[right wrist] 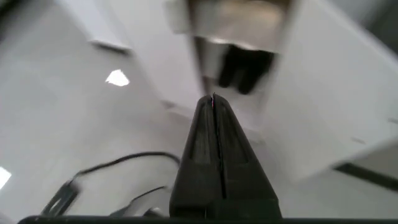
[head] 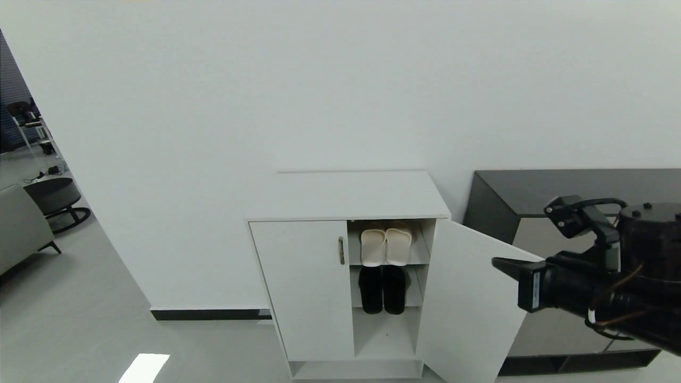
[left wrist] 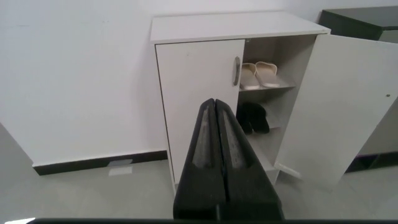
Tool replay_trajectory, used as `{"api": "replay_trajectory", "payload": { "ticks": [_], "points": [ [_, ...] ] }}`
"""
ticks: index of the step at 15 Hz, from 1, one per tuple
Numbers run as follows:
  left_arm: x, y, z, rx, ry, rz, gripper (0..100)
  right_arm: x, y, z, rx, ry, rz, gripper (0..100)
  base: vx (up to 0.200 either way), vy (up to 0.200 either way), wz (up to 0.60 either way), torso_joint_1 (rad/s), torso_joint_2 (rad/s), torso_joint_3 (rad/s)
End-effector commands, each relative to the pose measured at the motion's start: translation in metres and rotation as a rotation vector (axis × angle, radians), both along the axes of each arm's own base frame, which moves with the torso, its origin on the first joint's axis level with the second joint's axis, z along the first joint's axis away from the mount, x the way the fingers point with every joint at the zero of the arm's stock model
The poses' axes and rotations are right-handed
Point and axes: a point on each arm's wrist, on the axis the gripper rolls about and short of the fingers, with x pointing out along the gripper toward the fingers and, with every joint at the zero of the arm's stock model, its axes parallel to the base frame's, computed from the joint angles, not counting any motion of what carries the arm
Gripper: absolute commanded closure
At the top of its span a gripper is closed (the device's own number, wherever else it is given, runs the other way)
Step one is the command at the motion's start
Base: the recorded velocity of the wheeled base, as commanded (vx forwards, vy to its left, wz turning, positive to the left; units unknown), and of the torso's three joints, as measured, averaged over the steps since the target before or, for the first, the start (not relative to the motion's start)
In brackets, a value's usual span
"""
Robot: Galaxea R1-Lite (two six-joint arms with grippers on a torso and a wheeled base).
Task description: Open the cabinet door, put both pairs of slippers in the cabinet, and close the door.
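1. White cabinet stands against the wall ahead of both arms. Its right-hand door is swung open and its left-hand door, with a slim metal handle, is shut.
2. The right gripper has its fingers pressed together with nothing between them. Its tip is level with the top part of the open door, by that door's outer edge. Whether it touches the panel cannot be told.
3. The cream slippers lie side by side on the top shelf, beyond the right gripper and off to its left, at about its own height.
4. The black slippers sit on the shelf directly below the cream pair, lower than the right gripper.
5. The left gripper is also closed tight and empty. It is held well back from the cabinet and points at the shut door, with both pairs of slippers ahead of it and off to its right.
6. A dark sideboard stands against the wall behind the right gripper.
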Motion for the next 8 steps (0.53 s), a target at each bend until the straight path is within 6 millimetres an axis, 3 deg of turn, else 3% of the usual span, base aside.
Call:
{"api": "replay_trajectory", "payload": {
  "ticks": [1,2,3,6,7,8],
  "points": [
    [0.000,0.000,0.000,0.000,0.000,0.000,100,0.041,-0.037,-0.006,-0.049,0.014,-0.186,100,0.000,0.000,0.00,0.000,0.00,0.000],
    [0.000,0.000,0.000,0.000,0.000,0.000,100,0.041,-0.037,-0.006,-0.049,0.014,-0.186,100,0.000,0.000,0.00,0.000,0.00,0.000],
    [0.000,0.000,0.000,0.000,0.000,0.000,100,0.058,-0.069,-0.011,-0.106,0.022,-0.296,100,0.000,0.000,0.00,0.000,0.00,0.000],
    [0.000,0.000,0.000,0.000,0.000,0.000,100,0.087,-0.103,-0.027,-0.106,0.077,-0.391,100,0.000,0.000,0.00,0.000,0.00,0.000],
    [0.000,0.000,0.000,0.000,0.000,0.000,100,0.087,-0.103,-0.027,-0.106,0.077,-0.391,100,0.000,0.000,0.00,0.000,0.00,0.000],
    [0.000,0.000,0.000,0.000,0.000,0.000,100,0.100,-0.121,-0.037,-0.094,0.107,-0.419,100,0.000,0.000,0.00,0.000,0.00,0.000]
  ]
}}
